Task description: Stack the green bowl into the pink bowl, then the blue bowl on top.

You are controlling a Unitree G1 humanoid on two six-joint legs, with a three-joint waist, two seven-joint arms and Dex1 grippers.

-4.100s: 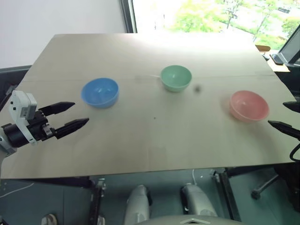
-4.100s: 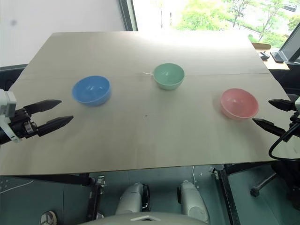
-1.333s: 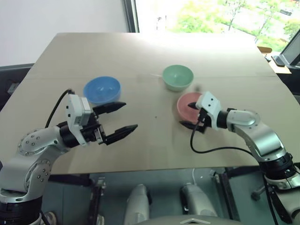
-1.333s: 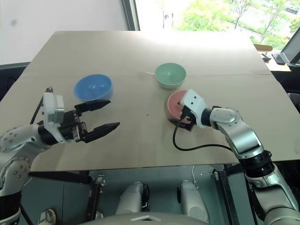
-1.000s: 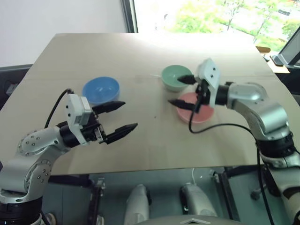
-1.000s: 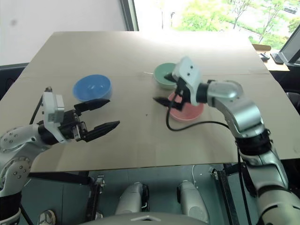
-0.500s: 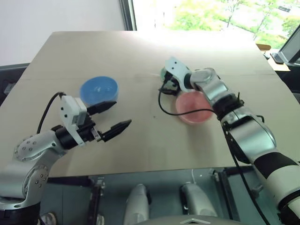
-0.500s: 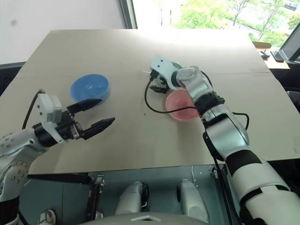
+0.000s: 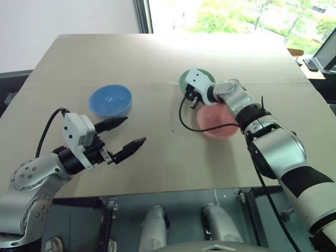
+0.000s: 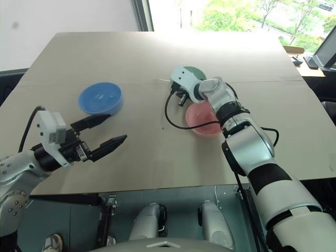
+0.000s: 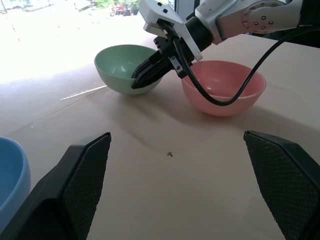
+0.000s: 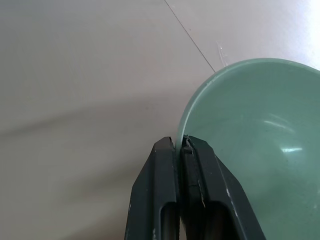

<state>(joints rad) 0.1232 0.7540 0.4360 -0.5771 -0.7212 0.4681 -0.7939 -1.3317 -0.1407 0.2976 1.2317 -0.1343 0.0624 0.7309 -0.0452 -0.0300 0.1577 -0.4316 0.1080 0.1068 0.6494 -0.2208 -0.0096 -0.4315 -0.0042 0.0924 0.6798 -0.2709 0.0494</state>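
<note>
Behind the right gripper (image 12: 180,145), the green bowl (image 12: 255,145) is half hidden.

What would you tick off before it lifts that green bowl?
1. Right gripper shut on the green bowl rim: ok, one finger inside and one outside the wall.
2. Green bowl resting on the table, not yet lifted: ok.
3. Pink bowl upright and empty, ready to receive: ok.
4. Pink bowl beside the green one, a short carry: ok.
5. Left gripper open and away from both: ok.
6. Blue bowl out of the path, apart on the left: ok.
7. Grip firm enough to hold during the lift: cannot tell.
</note>
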